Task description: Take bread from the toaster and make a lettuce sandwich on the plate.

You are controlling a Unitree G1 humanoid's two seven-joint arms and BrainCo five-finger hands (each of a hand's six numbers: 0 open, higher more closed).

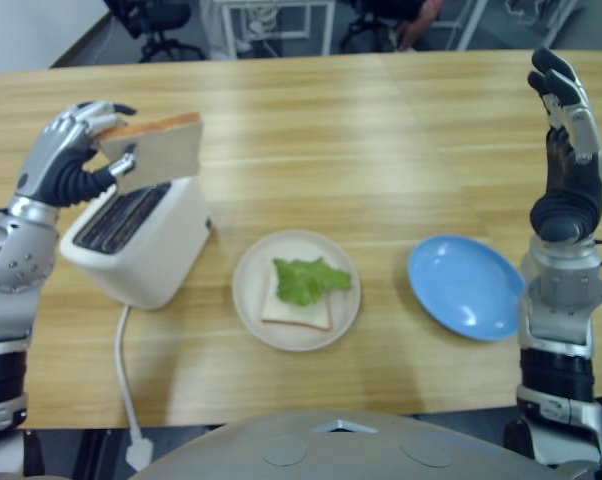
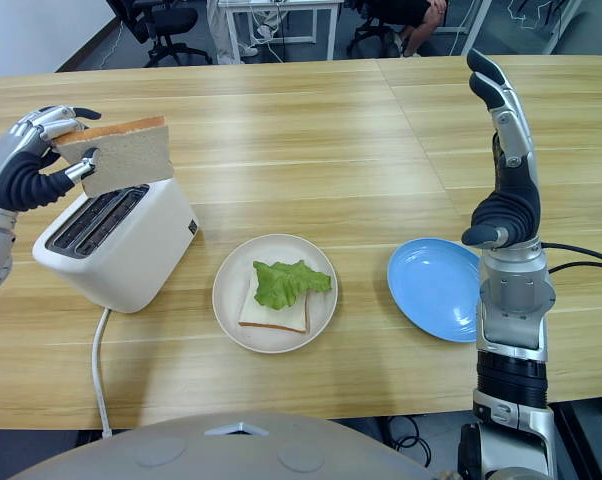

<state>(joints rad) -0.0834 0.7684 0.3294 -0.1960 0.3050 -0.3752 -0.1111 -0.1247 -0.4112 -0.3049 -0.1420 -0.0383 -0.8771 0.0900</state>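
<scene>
The left robot hand (image 1: 76, 150), pinching the bread slice (image 1: 166, 150) over the toaster (image 1: 151, 250), has the lettuce-topped plate (image 1: 246, 285) lying right and nearer.

Count: 1 toaster (image 2: 131, 250), 1 power cord (image 2: 96, 370), 2 plates (cream plate (image 2: 224, 300), blue plate (image 2: 431, 290)). 2 bread slices: raised slice (image 2: 121, 155) over the toaster, flat slice (image 2: 271, 318) on the cream plate. Lettuce (image 2: 286, 282) reads as 1 leaf, though it could be a couple of overlapping pieces from this angle.
</scene>
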